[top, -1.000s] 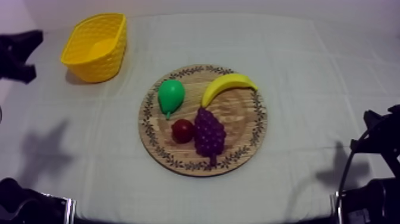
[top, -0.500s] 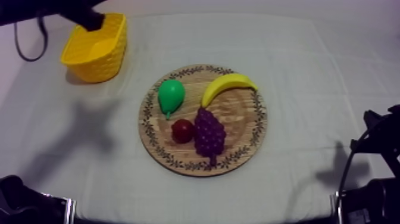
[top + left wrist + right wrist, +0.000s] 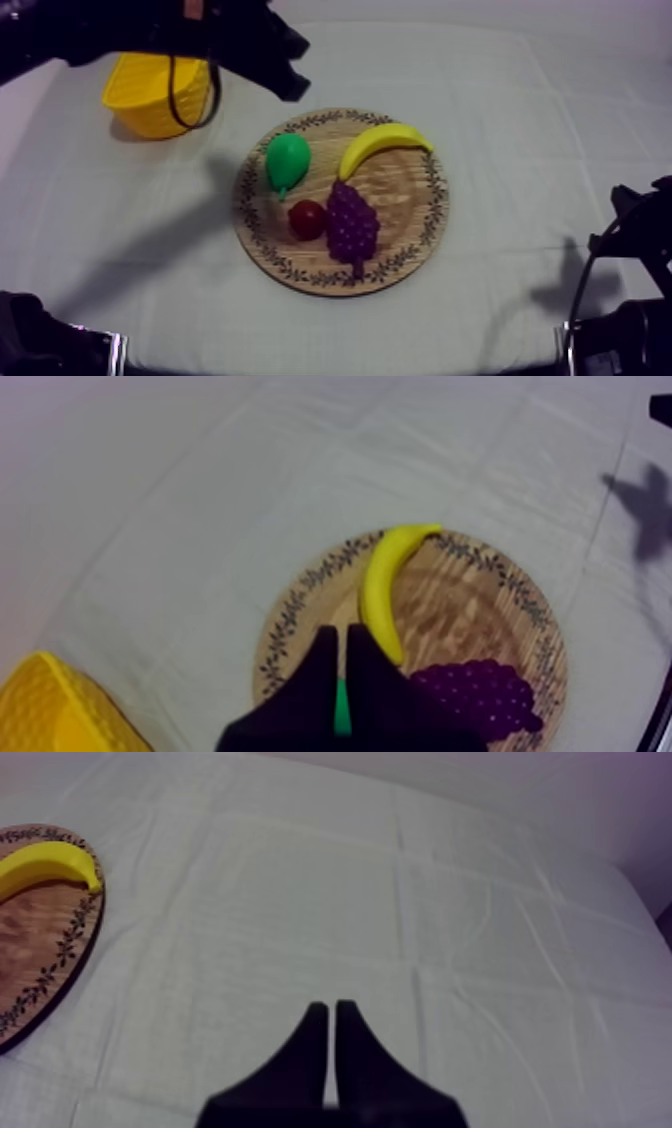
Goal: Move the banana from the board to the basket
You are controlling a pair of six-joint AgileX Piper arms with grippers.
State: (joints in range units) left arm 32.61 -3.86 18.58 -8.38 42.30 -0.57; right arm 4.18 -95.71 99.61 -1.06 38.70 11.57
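Observation:
The yellow banana (image 3: 385,145) lies on the far right part of the round wooden board (image 3: 400,255), next to a green pear (image 3: 287,162), a small red fruit (image 3: 307,220) and purple grapes (image 3: 352,225). My left arm reaches in from the upper left. Its gripper (image 3: 292,88) hangs above the cloth just beyond the board's far left rim. In the left wrist view its fingers (image 3: 340,644) lie together, shut on nothing, over the pear (image 3: 343,711) and beside the banana (image 3: 385,591). My right gripper (image 3: 327,1014) is shut over bare cloth, right of the board (image 3: 40,952).
The yellow basket (image 3: 140,100) stands at the far left, partly covered by my left arm. My right arm (image 3: 630,250) rests low at the right edge. Bare cloth lies all round the board.
My left arm has swung from the far left edge, past the basket, to above the board's far left rim. The fruit, the board and the right arm have not moved.

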